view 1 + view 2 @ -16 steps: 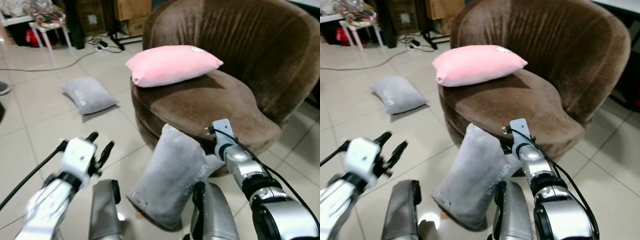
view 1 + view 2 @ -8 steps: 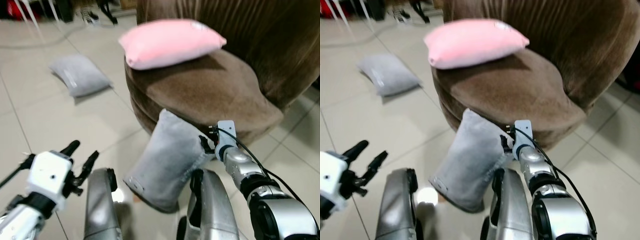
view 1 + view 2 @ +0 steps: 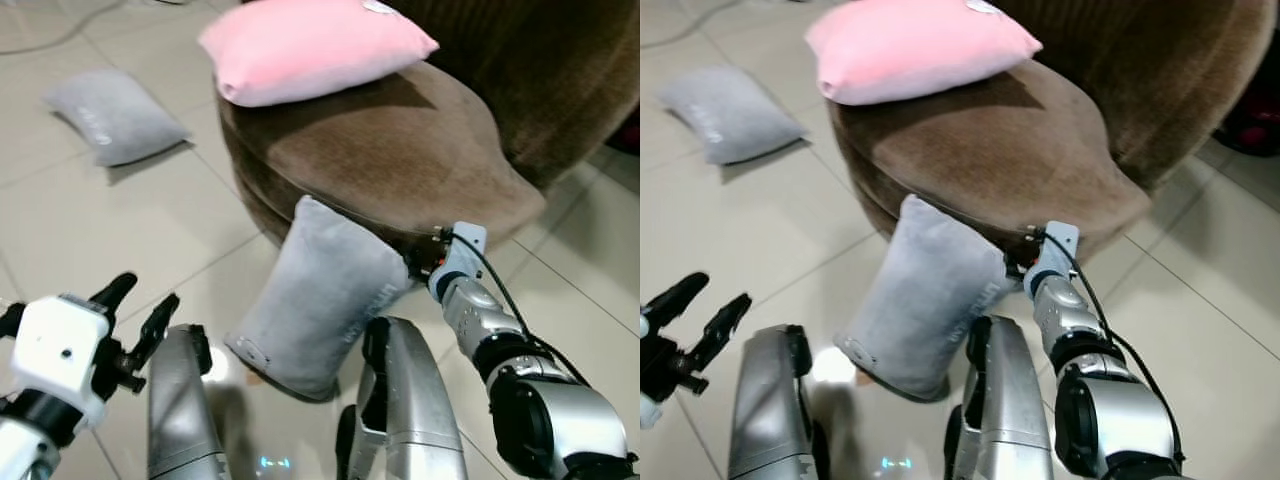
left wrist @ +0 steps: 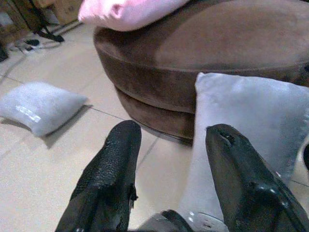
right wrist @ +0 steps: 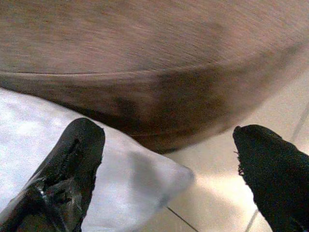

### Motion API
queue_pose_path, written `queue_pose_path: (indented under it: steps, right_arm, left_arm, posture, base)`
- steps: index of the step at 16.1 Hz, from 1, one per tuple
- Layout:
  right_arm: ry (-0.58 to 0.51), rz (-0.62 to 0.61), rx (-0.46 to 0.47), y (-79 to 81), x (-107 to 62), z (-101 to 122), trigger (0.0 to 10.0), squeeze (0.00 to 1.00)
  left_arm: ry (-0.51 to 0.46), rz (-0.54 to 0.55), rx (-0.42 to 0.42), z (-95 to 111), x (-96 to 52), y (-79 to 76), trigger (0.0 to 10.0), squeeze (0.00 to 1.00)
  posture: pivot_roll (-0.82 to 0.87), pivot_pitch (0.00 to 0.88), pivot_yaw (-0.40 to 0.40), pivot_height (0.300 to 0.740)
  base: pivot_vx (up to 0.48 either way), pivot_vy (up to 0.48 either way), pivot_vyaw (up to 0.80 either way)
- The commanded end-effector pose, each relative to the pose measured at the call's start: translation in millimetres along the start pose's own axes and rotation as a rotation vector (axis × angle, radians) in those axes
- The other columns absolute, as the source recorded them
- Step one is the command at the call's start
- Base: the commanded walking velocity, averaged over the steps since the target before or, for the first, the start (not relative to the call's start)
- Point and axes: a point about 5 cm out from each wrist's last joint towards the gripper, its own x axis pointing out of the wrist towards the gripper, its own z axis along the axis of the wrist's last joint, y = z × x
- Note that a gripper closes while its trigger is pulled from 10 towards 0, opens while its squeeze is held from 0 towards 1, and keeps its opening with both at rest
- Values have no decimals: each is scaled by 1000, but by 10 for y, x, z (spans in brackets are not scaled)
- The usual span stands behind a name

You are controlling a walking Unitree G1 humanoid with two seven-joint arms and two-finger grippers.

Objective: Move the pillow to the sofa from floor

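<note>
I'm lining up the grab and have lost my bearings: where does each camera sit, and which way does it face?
Left eye and right eye views: on the head, looking down over both silver arms at the gray pillow leaning on the brown sofa.
Left wrist view: along the open left gripper toward that pillow, the sofa base and a second gray pillow on the floor.
Right wrist view: along the open right gripper, close to the pillow's corner under the sofa edge.
Shared: all show the leaning pillow and the sofa.

The round brown velvet sofa (image 3: 420, 150) is cut off at the top and right edges, its backrest mostly out of frame. The right gripper's (image 3: 425, 265) fingertips are hidden against the upright grey rectangular pillow's (image 3: 320, 300) corner. The wrist close-up of the sofa's base is blurred.
</note>
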Motion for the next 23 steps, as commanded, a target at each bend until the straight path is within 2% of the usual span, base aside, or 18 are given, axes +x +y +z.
queue_pose_path:
  steps: [1,2,3,6,8,10,12,13,15,23]
  right_arm:
    - [95,-106,99,-71,-32,-231,10000,0]
    - [140,-145,190,-48,-54,-355,10000,0]
    - [156,-150,230,-27,-61,-397,10000,0]
    - [237,-144,432,192,-106,-623,10000,0]
    - [249,-111,545,323,-121,-678,10000,0]
    - [200,-58,706,418,-110,-627,10000,0]
    - [122,30,766,507,-86,-495,10000,0]
    - [111,43,763,520,-83,-475,10000,0]
    - [119,135,682,681,-91,-453,10000,0]
    - [157,222,634,995,-168,-570,10000,0]
  left_arm:
    - [20,13,-16,29,-98,-35,10000,12]
    - [28,14,-27,38,-133,-47,10000,16]
    - [29,17,-32,42,-142,-49,10000,12]
    - [24,27,-41,73,-162,-45,10000,16]
    - [33,28,-46,60,-202,-30,10000,12]
    - [48,28,-54,37,-241,-33,10000,12]
    - [45,27,-62,40,-241,-34,10000,16]
    - [44,27,-63,42,-238,-32,10000,16]
    - [42,30,-71,46,-231,-30,10000,12]
    - [51,38,-74,29,-277,-32,10000,12]
  posture:
    - [87,285,-150,456]
    - [86,290,-150,456]
    - [87,290,-150,456]
    - [108,294,-147,456]
    - [104,301,-146,456]
    - [101,305,-149,456]
    - [95,291,-150,456]
    - [94,288,-151,456]
    - [88,288,-153,456]
    - [91,291,-166,456]
  base:
    - [0,0,0]
    - [0,0,0]
    - [0,0,0]
    - [0,0,0]
    - [0,0,0]
    - [0,0,0]
    - [0,0,0]
    - [0,0,0]
    - [0,0,0]
    - [0,0,0]
